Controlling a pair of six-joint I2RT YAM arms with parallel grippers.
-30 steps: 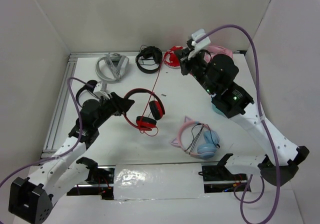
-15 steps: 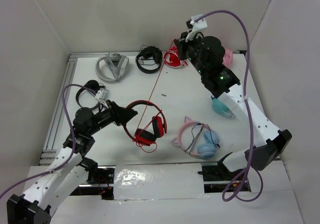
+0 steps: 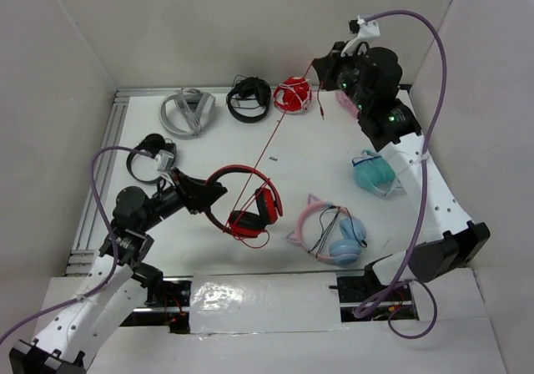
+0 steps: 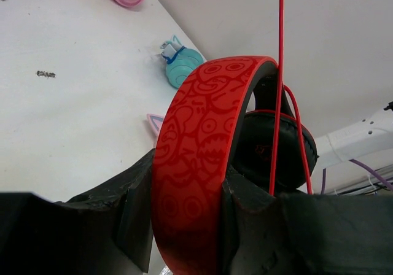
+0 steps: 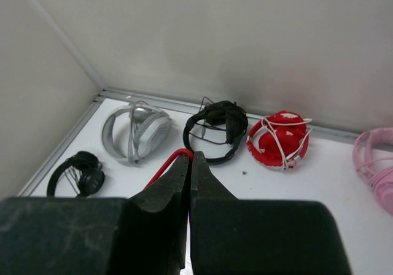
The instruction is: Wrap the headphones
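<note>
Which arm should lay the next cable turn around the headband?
Right, likely. The right gripper pinches the taut cable and can swing it round; the left gripper is clamped on the headphones at the headband.

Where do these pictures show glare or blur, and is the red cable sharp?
Top view: even light, soft shadows, glare only on the shiny strip at the near edge; the cable is thin but sharp. Left wrist: headphones and cable crisp. Right wrist: the dark right pincer, close to the lens, shows little detail.

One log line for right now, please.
left gripper: shut on headband of red over-ear headphones | right gripper: shut on thin red cable | cable: taut to headphones | wrap: unfinished
</note>
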